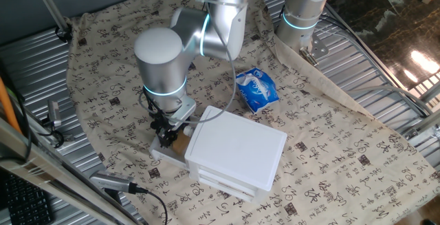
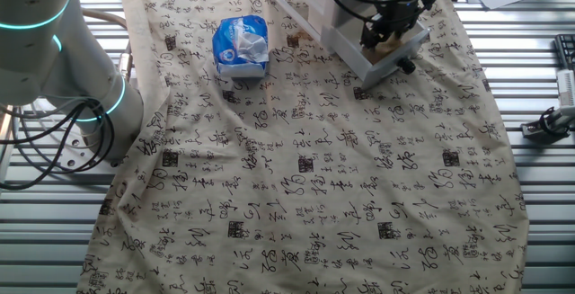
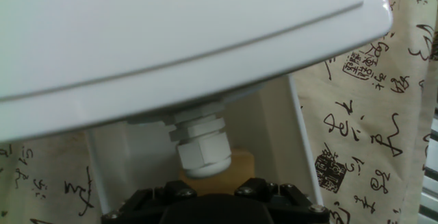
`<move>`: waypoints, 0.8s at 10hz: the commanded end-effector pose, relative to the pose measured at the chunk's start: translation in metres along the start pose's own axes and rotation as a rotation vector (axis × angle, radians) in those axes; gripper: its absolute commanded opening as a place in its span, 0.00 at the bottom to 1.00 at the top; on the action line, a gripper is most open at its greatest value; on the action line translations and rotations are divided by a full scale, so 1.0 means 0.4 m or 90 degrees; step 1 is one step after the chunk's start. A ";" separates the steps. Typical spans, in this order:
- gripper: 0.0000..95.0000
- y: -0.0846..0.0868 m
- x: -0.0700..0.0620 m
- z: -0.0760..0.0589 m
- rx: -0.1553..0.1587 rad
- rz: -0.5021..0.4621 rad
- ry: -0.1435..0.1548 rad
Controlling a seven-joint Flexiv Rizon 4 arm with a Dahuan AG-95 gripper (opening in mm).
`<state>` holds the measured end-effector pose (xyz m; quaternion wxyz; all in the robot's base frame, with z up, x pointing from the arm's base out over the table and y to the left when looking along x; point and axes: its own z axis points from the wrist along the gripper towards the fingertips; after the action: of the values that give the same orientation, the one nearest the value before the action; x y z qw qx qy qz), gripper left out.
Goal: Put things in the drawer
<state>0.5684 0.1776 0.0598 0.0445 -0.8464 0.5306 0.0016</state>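
At the bottom centre of the hand view, the end effector [image 3: 212, 193] hides its fingertips, so I cannot tell its grip. The wooden block [image 3: 229, 166] sits beneath it, inside the open drawer [image 3: 277, 114]. Withdrawing askew could snag the white unit [image 1: 237, 149] overhanging above.

I have the gripper [image 1: 166, 137] down inside the pulled-out drawer [image 1: 163, 154], and room around the fingers is tight. Just behind them rises the white unit [image 1: 237, 149], its overhanging top filling most of the hand view, so nothing passes that way. The drawer's low walls [image 3: 298, 125] close in on either side of the fingers. The wooden block [image 3: 222, 164] sits right at the fingertips. Straight up is open. Well off to the side, a blue packet [image 1: 257, 88] lies on the cloth [image 2: 314, 186], which spreads bare beyond the drawer front.
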 end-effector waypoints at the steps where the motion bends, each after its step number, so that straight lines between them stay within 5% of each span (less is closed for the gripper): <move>1: 0.60 0.000 -0.001 -0.006 -0.010 -0.001 -0.004; 8: 0.60 0.005 0.001 -0.046 -0.023 0.005 -0.004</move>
<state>0.5658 0.1741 0.0789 0.0329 -0.8448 0.5339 0.0134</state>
